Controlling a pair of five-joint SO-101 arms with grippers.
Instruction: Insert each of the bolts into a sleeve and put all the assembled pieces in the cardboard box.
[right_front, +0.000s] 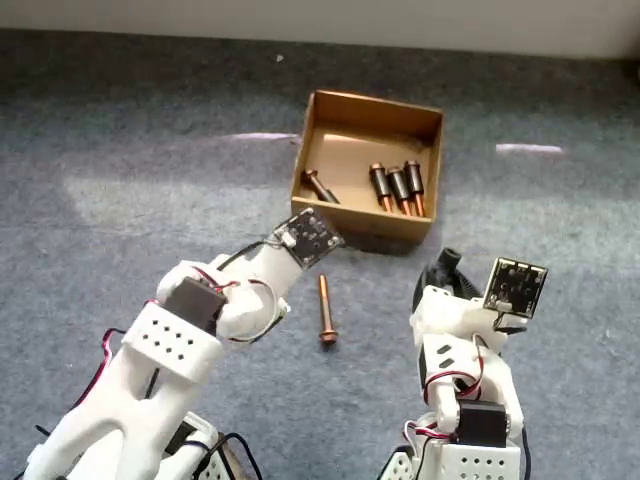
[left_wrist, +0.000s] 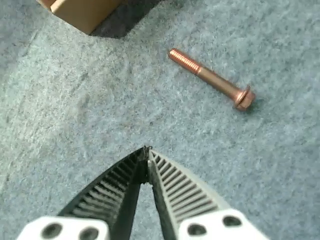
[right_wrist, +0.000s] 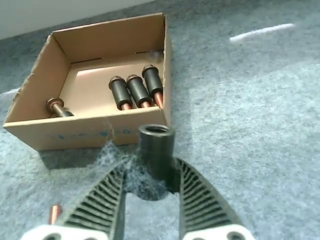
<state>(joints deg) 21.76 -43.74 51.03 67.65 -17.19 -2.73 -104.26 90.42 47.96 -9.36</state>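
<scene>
High view: the cardboard box (right_front: 360, 222) sits at upper centre with four assembled pieces (right_front: 398, 187) inside. One loose bolt (right_front: 326, 310) lies on the carpet (right_front: 150, 150) just below the box.

Left wrist view: the left gripper (left_wrist: 146, 155) has its fingers pressed together and empty, with the bolt at the upper right of the frame.

Right wrist view: the right gripper (right_wrist: 150, 170) is clamped on an upright sleeve (right_wrist: 156, 147) at frame centre, with the box above it in the frame.

The last pairing seems to be in hand. Next, the left gripper should part its fingers and seize the bolt for insertion.
</scene>
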